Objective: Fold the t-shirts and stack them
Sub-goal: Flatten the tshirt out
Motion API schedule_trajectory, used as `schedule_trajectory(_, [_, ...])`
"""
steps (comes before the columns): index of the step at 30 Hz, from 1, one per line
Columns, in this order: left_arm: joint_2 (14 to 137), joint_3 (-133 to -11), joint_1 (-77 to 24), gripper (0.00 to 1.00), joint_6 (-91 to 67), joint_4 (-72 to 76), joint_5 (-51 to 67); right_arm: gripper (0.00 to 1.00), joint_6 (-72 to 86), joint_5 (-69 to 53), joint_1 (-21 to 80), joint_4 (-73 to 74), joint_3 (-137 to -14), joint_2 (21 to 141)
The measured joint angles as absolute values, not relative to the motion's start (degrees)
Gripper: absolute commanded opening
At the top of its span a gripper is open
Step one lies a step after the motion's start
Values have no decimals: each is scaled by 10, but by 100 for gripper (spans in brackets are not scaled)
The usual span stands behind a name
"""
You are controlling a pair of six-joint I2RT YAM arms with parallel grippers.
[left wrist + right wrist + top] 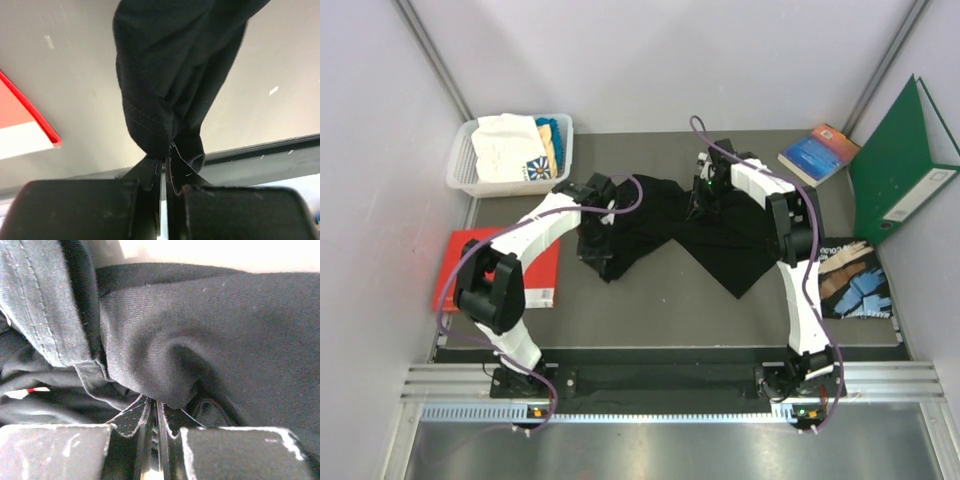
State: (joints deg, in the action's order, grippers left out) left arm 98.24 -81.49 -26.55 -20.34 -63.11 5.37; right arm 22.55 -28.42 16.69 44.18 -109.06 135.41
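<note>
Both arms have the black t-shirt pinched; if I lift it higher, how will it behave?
Probably floppy: the black t-shirt hangs in folds from the left gripper. Likely sags between grips; much of it lies on the table. Slipping seems unlikely: the right gripper also pinches bunched cloth.

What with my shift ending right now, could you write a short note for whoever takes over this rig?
Left fingers: shut on a hemmed edge of the black t-shirt.
Right fingers: shut on another part of the same shirt, farther back.
Black t-shirt: bunched and unfolded on the table between the two arms.
Other t-shirts: piled in the white basket at the far left corner.
Done: nothing folded or stacked that can be seen.
Left: spread and fold the black t-shirt, then fold the basket's shirts and stack them all.
</note>
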Motion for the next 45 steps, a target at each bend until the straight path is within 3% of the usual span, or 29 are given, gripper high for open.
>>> schedule_trajectory(14, [854,-650,-282,0,-257,-682,28,7,211,-278,167,499,-1148,1381])
schedule_trajectory(15, [854,-646,-283,5,-259,-683,32,7,209,-275,167,501,-1151,1382])
schedule_trajectory(16, [854,-643,-284,17,-262,-683,35,7,206,-269,167,503,-1157,1384])
schedule_trajectory(17, [855,-642,-286,55,-265,-684,36,7,202,-261,166,503,-1161,1384])
schedule_trajectory(19, [855,-647,-290,99,-265,-690,33,7,195,-250,165,502,-1166,1384])
schedule_trajectory(26, [843,-795,-296,99,-251,-700,-27,10,165,-199,153,468,-1142,1355])
schedule_trajectory(29, [870,-877,-294,99,-230,-652,-58,23,158,-177,141,457,-1110,1315])
schedule_trajectory(30, [891,-902,-294,99,-225,-642,-65,33,156,-173,137,455,-1105,1304])
schedule_trajectory(36, [1158,-1117,-289,99,-184,-567,-83,59,150,-171,91,432,-1076,1220])
schedule_trajectory(40, [1357,-1279,-282,99,-161,-559,-72,60,147,-161,56,419,-1052,1173])
schedule_trajectory(45, [1419,-1290,-240,99,-182,-548,-37,60,152,-139,3,412,-988,1132])
